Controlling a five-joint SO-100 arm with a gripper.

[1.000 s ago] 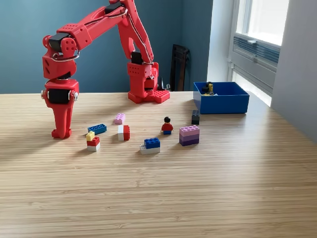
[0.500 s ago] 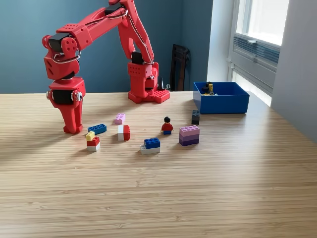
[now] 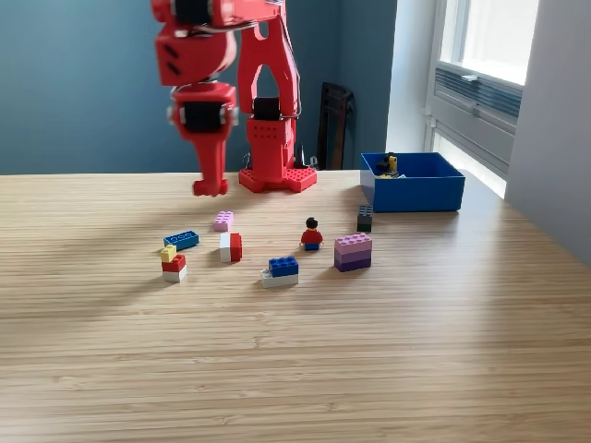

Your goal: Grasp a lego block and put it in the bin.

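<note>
My gripper (image 3: 211,187) hangs in the air above the table (image 3: 295,351), tip down, over the back of the brick scatter. The tip is small from here and seen edge-on, so I cannot tell if my fingers are parted or closed, or whether I'm carrying anything.

The bin (image 3: 412,190) sits at the exterior view's right, well apart from me, near the window wall. It is open-topped so a brick can just be dropped in. Something dark and yellow already lies at its back left corner; too small to name.

Bricks lie loose on the wood between me and the camera, spaced so each could be pinched alone: pink brick (image 3: 223,221) nearest below my tip, blue plate (image 3: 181,240), white-red brick (image 3: 230,246), yellow-red stack (image 3: 173,263), blue-white stack (image 3: 280,270), minifigure (image 3: 311,234), purple stack (image 3: 353,251), black brick (image 3: 365,218) closest to the bin.

Hidden or cut off: my upper arm runs out of the top of the frame, so its pose is a guess. My base (image 3: 273,157) stands behind me, not covered by my wrist. The bin's floor is mostly hidden by its front wall. A dark object leans against the back wall behind the base; I can't identify it.
</note>
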